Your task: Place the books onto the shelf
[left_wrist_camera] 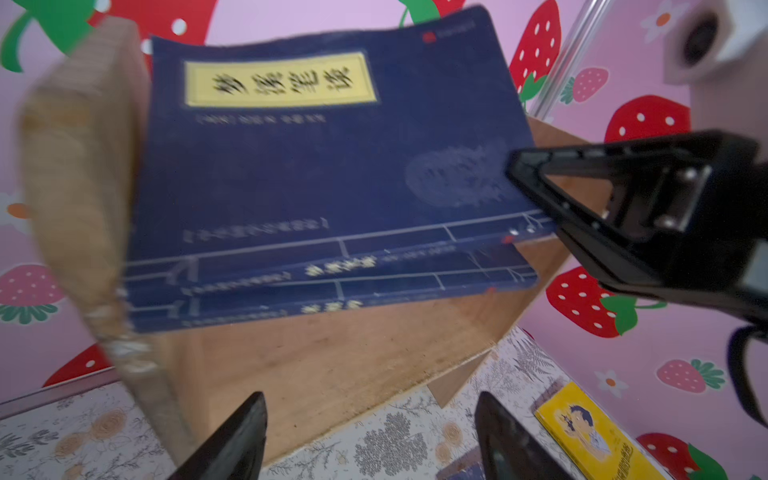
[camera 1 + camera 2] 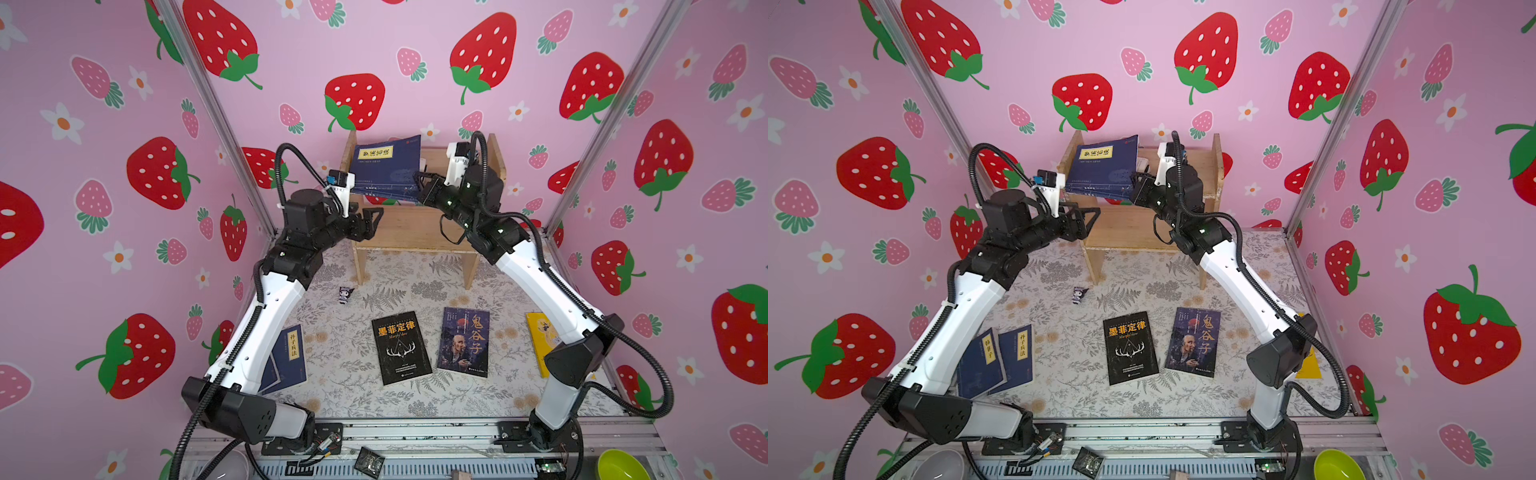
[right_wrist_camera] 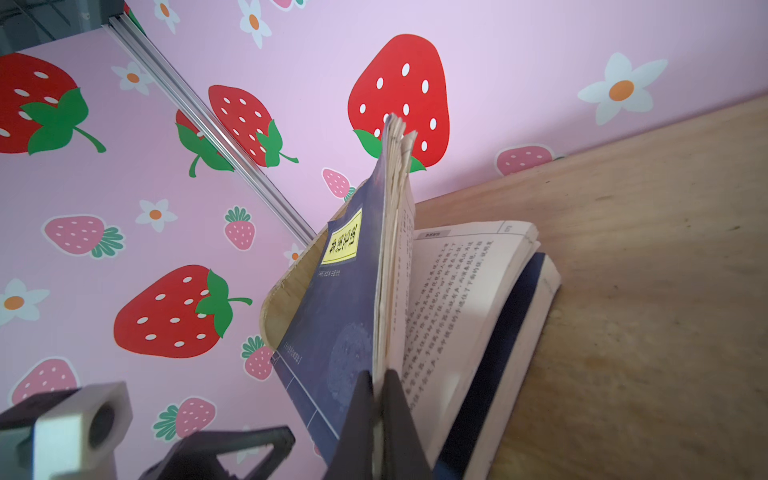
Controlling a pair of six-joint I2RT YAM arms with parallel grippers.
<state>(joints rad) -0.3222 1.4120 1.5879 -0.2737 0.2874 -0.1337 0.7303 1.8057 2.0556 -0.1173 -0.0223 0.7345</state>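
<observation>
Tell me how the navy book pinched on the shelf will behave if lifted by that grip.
Probably floppy: the right gripper pinches only the cover and a few pages of the navy book; the rest lies open on the shelf. Likely light, being a thin paperback. The cover may bend or strain.

Both top views look down from overhead; wrist views closely share the shelf (image 1: 332,353).

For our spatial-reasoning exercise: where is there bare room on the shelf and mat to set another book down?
Free: the lower tier of the shelf, right of the left tool; the mat between the shelf and the black book. Crowded: the upper tier, with navy books and the right tool.
</observation>
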